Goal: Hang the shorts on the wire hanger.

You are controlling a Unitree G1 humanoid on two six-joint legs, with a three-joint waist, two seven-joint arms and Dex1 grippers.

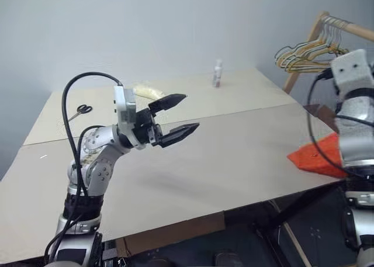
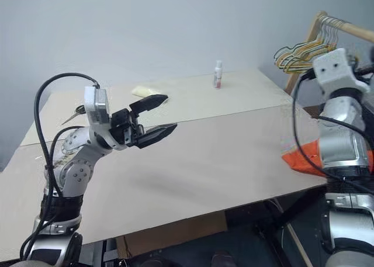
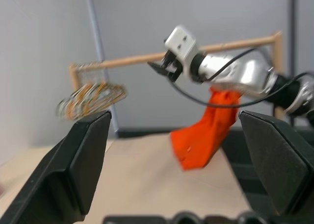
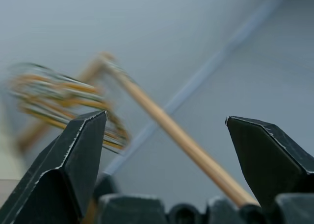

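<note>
- Pale grey walls stand behind a beige bench (image 1: 234,156) that carries a small bottle (image 1: 218,73) near its far edge, scissors (image 1: 83,109) at its far left, and a pale yellowish item (image 1: 146,92) between them.
- At the bench's right edge lie the shorts (image 1: 318,155), a bright orange heap draping over the side, the long axis running up and to the right in the left wrist view.
- A wooden rack (image 1: 345,26) holds a bunch of hangers (image 1: 304,54) beyond the right corner; the single wire hanger cannot be picked out.
- Left gripper (image 1: 180,116) hovers above the bench, pointing right, jaws spread wide, empty.
- Right gripper (image 4: 164,136) points toward the rack, jaws wide apart, holding nothing.
</note>
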